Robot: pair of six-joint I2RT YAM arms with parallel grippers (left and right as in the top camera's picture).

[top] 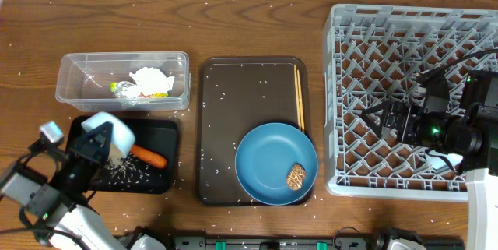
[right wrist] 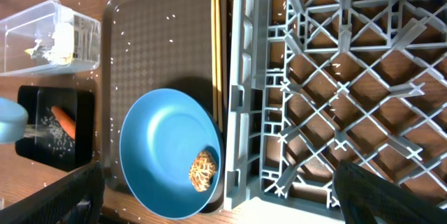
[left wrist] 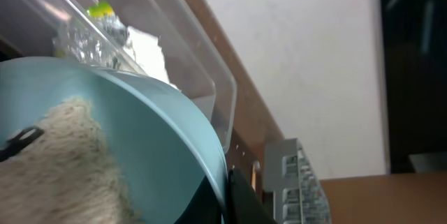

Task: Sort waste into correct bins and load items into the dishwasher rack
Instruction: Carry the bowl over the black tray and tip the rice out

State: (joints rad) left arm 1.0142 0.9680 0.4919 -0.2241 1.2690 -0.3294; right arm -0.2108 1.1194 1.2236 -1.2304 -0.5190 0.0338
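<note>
My left gripper (top: 99, 147) is shut on the rim of the small light-blue cup (top: 111, 135), tilted over the shallow black tray (top: 159, 129). White rice grains (top: 123, 172) lie on the tray beside the orange carrot (top: 148, 156). In the left wrist view the cup (left wrist: 154, 133) still holds rice (left wrist: 63, 161), and my finger (left wrist: 241, 197) pinches its rim. The clear tub (top: 78, 71) holds the white tissue (top: 149, 77) and the green-and-silver wrapper (top: 124, 89). The blue plate (top: 268, 160) carries the brown food lump (top: 296, 176). My right gripper (top: 383, 117) is open and empty over the grey rack (top: 405, 28). The white bowl and pink-lined cup are not clearly visible.
The brown serving tray (top: 241, 102) holds the plate and the wooden chopsticks (top: 299, 98) along its right side. Loose rice grains are scattered over the brown serving tray. Something white (top: 440, 160) shows in the rack, partly hidden under my right arm.
</note>
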